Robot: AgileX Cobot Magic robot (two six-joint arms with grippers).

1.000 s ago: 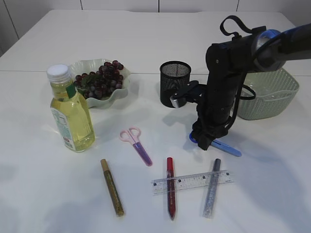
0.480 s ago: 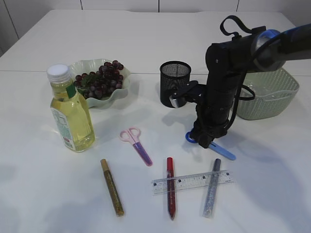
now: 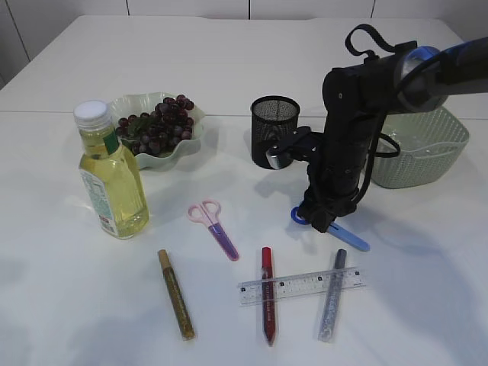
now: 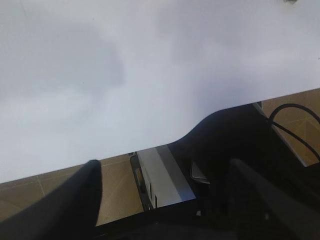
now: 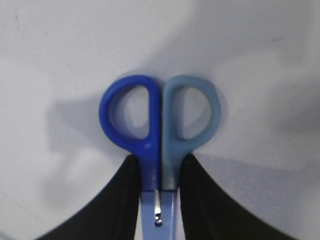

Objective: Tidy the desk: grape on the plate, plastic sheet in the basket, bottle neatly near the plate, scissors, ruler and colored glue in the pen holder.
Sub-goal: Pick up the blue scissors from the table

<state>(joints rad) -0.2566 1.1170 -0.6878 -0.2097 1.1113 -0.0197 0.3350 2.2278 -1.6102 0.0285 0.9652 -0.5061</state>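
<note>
My right gripper [image 3: 320, 221] is shut on the blue scissors [image 3: 349, 237], gripping just below the handles, blade end low by the table. In the right wrist view the fingers [image 5: 159, 175] pinch the blue scissors [image 5: 160, 120]. Pink scissors [image 3: 213, 221], a clear ruler [image 3: 301, 286] and gold [image 3: 175, 293], red [image 3: 267, 303] and silver [image 3: 332, 305] glue sticks lie in front. Grapes [image 3: 156, 130] sit on the green plate [image 3: 126, 103], the bottle [image 3: 110, 175] beside it. The black pen holder [image 3: 274, 130] stands behind. My left gripper [image 4: 167, 200] is open, empty, over the table edge. I cannot make out the plastic sheet.
A green basket [image 3: 427, 152] stands at the right, behind my right arm. The ruler lies across the red and silver glue sticks. The left wrist view shows bare white table [image 4: 150, 75] and floor beyond its edge.
My right gripper has closed on the blue scissors. Little has moved in the last half second. The other objects are unchanged.
</note>
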